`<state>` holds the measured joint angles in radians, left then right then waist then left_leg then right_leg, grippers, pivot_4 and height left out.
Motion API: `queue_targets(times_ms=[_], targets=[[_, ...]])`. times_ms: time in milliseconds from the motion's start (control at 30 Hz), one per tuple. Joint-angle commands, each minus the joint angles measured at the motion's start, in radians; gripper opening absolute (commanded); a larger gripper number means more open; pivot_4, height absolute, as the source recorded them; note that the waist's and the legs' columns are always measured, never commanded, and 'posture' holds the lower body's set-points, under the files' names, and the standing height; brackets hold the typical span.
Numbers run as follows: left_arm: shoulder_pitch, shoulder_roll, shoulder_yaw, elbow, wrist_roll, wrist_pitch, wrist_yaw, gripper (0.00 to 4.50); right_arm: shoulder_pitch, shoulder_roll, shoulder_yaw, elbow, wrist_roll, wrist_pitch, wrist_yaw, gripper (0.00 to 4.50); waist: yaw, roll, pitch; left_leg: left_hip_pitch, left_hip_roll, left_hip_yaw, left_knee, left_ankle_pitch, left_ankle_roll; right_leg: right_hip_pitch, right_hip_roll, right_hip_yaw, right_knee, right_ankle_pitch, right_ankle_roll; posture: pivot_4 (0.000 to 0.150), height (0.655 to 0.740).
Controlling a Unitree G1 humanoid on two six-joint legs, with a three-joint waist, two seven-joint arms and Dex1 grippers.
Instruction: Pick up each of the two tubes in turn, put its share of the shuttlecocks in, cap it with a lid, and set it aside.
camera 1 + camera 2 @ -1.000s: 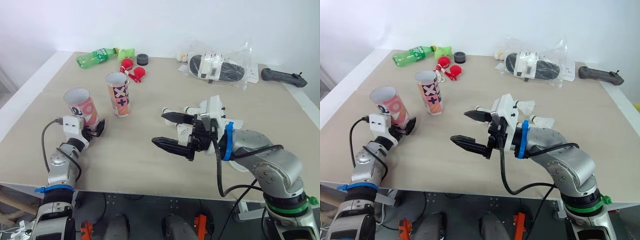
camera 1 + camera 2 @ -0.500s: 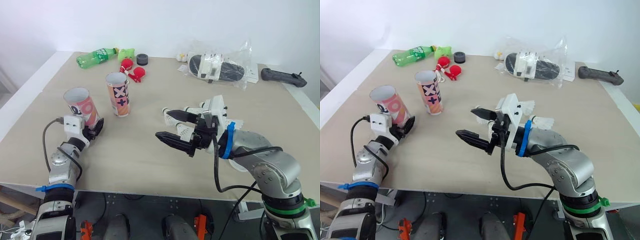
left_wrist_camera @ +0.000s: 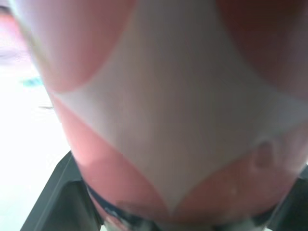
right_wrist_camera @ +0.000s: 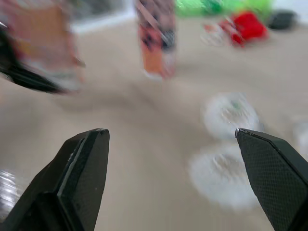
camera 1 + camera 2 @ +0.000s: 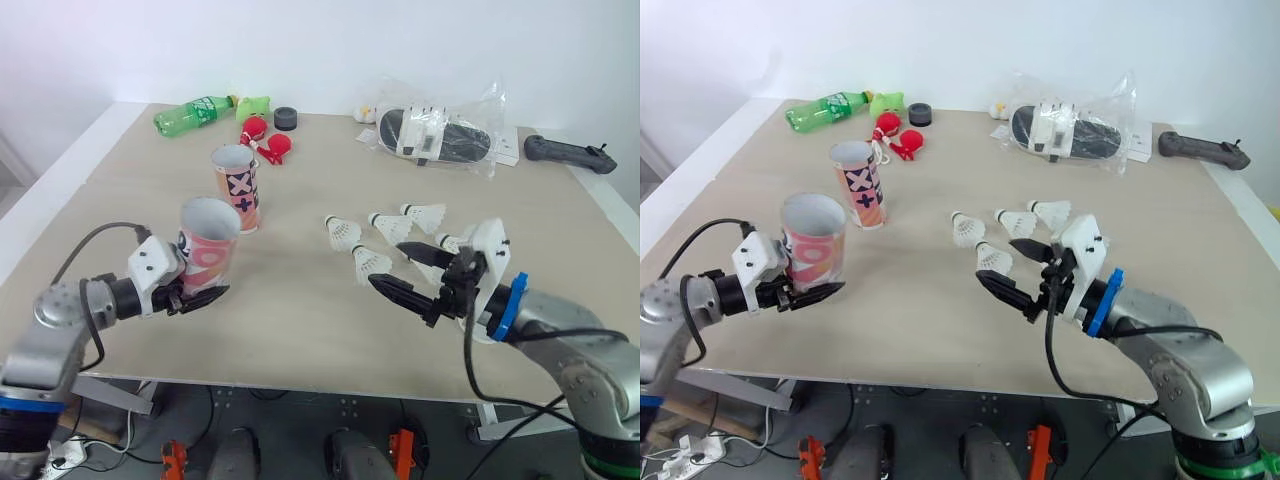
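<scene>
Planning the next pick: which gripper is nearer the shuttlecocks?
Right. The right gripper is open right beside the shuttlecocks; the left gripper, holding the pink tube, is farther off.

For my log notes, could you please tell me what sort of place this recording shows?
Probably a robot test bench in a lab: a plain tabletop against a bare white wall, strewn with shuttlecocks, a pink tube and a green bottle.

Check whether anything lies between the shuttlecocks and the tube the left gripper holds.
Nothing visible does. Bare table separates the nearest shuttlecock from the tube in the left gripper; the other tube stands farther back.
</scene>
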<state>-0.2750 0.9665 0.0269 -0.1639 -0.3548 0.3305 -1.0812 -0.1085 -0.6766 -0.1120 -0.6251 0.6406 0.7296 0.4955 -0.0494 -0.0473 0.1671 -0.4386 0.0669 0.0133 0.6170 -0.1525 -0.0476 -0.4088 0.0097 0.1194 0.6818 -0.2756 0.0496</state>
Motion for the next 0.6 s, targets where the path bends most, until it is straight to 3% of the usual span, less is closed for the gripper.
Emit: queue_targets(times_ms=[33, 267, 600], targets=[[-0.087, 0.079, -0.053, -0.037, 0.033, 0.059, -0.088, 3.02, 0.014, 0.021, 0.120, -0.044, -0.183, -0.051, -0.107, 4.50, 0.000, 0.002, 0.000, 0.000, 0.000, 0.000, 0.000, 0.000, 0.000, 0.000, 0.000, 0.000, 0.000, 0.000, 0.000, 0.150, 0.7400], [-0.209, 0.161, -0.155, -0.033, 0.096, 0.163, -0.182, 3.02, -0.035, 0.244, 0.268, 0.048, -0.394, -0.056, -0.332, 4.50, -0.008, 0.002, 0.002, -0.003, 0.000, 0.002, -0.001, 0.000, 0.000, -0.004, 0.001, 0.000, 0.000, -0.001, -0.001, 0.150, 0.7400], [-0.194, 0.096, -0.185, 0.016, 0.148, 0.121, -0.171, 3.02, -0.081, 0.406, 0.303, 0.212, -0.484, -0.110, -0.366, 4.50, -0.006, 0.002, 0.001, -0.009, 0.000, 0.000, -0.001, -0.001, 0.000, -0.008, 0.001, 0.000, 0.001, -0.001, 0.003, 0.150, 0.7400]])
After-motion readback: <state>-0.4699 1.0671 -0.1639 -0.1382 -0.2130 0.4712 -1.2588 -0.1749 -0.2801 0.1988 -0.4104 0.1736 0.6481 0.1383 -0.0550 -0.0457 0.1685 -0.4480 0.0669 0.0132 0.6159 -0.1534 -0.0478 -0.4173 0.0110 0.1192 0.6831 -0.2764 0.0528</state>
